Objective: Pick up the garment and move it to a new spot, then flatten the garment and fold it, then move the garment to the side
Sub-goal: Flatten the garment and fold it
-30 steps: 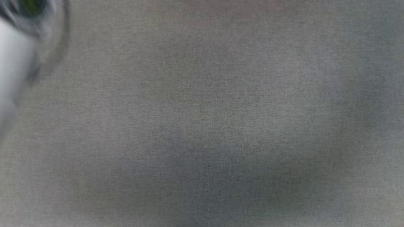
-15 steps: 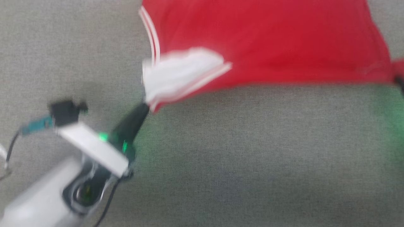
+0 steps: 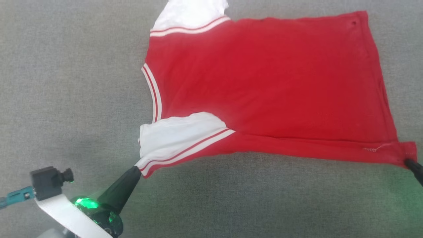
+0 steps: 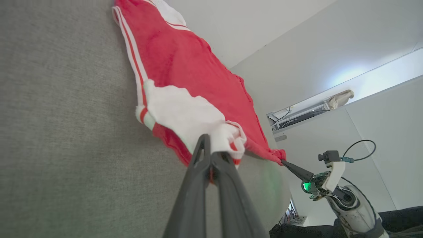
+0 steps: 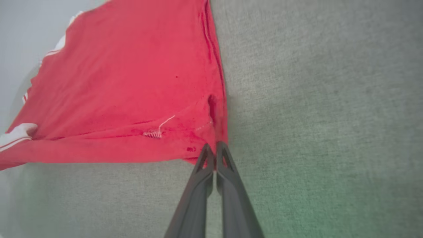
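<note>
One grey tabletop (image 3: pixel 66 82) carries everything. The garment (image 3: pixel 264 82) is spread across its middle, plain red cloth facing up, the neckline toward the robot's left and the hem toward its right. Its near edge is drawn taut between the two tools. A white sleeve (image 3: pixel 175 135) with red-striped trim lies at the near left corner. The left tool (image 3: pixel 136 169) has its fingers pressed together on the striped seam where that sleeve joins the red body. The right tool (image 3: pixel 407 161) is likewise pinched closed on the red near hem corner, beside a loose white thread (image 5: pixel 162 127).
</note>
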Available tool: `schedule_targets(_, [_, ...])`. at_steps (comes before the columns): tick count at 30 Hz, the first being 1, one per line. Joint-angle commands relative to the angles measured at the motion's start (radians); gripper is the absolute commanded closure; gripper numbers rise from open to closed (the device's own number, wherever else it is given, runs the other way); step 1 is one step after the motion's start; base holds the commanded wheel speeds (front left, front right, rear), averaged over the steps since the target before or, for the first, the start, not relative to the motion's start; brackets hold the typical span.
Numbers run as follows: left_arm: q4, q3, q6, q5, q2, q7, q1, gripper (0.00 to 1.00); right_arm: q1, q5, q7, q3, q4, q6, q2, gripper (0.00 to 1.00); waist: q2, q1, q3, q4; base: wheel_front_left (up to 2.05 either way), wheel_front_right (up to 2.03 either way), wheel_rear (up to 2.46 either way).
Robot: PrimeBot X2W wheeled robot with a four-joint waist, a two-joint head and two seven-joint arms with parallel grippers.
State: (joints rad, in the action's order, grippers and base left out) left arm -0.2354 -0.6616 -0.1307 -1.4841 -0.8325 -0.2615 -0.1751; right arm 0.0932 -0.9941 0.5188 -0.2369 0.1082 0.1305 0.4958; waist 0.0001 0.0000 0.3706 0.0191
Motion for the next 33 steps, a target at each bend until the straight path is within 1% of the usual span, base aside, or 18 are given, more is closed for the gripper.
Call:
schedule_targets(1, [-0.015, 0.017, 0.001, 0.008, 0.000, -0.005, 0.006, 1.00, -0.005, 0.013, 0.013, -0.019, 0.033, 0.000, -0.017, 1.00, -0.0001, 0.0000, -0.008, -0.004, 0.00, 0.00, 0.00])
schedule_targets(5, [-0.015, 0.017, 0.001, 0.002, 0.005, 0.010, -0.068, 1.00, -0.081, 0.044, 0.048, -0.051, 0.062, 0.000, -0.045, 1.00, -0.0001, 0.0000, -0.020, -0.005, 0.00, 0.00, 0.00])
schedule_targets(9, [0.030, 0.029, 0.001, -0.036, 0.036, 0.050, -0.192, 1.00, -0.228, 0.078, 0.077, -0.039, 0.014, 0.000, -0.064, 1.00, -0.0001, 0.0000, -0.016, -0.009, 0.00, 0.00, 0.00])
schedule_targets(12, [0.103, 0.025, 0.001, -0.036, 0.072, 0.083, -0.301, 1.00, -0.348, 0.113, 0.085, -0.021, -0.059, 0.000, -0.081, 1.00, -0.0001, 0.0000, -0.003, -0.009, 0.00, 0.00, 0.00])
schedule_targets(16, [0.221, 0.010, 0.001, -0.045, 0.146, 0.110, -0.426, 1.00, -0.447, 0.160, 0.094, 0.011, -0.152, 0.000, -0.088, 1.00, -0.0001, 0.0000, 0.027, 0.003, 0.00, 0.00, 0.00])
schedule_targets(17, [0.258, 0.005, 0.001, -0.041, 0.156, 0.115, -0.447, 1.00, -0.466, 0.166, 0.090, 0.019, -0.172, 0.000, -0.092, 1.00, -0.0001, 0.0000, 0.036, 0.002, 0.00, 0.00, 0.00])
schedule_targets(18, [0.258, 0.005, 0.001, -0.041, 0.156, 0.115, -0.447, 1.00, -0.466, 0.166, 0.090, 0.019, -0.172, 0.000, -0.092, 1.00, -0.0001, 0.0000, 0.036, 0.002, 0.00, 0.00, 0.00])
schedule_targets(21, [0.358, -0.026, 0.001, -0.021, 0.189, 0.140, -0.504, 1.00, -0.505, 0.192, 0.072, 0.042, -0.224, 0.000, -0.094, 1.00, -0.0001, 0.0000, 0.062, 0.003, 0.00, 0.00, 0.00])
schedule_targets(24, [0.443, -0.049, 0.001, -0.012, 0.214, 0.140, -0.538, 1.00, -0.533, 0.214, 0.038, 0.071, -0.269, 0.000, -0.089, 1.00, -0.0001, 0.0000, 0.087, 0.000, 0.00, 0.00, 0.00])
schedule_targets(33, [0.610, -0.168, 0.001, 0.077, 0.216, 0.125, -0.605, 1.00, -0.570, 0.216, -0.064, 0.131, -0.365, 0.000, -0.063, 1.00, -0.0001, 0.0000, 0.106, -0.006, 0.00, 0.00, 0.00])
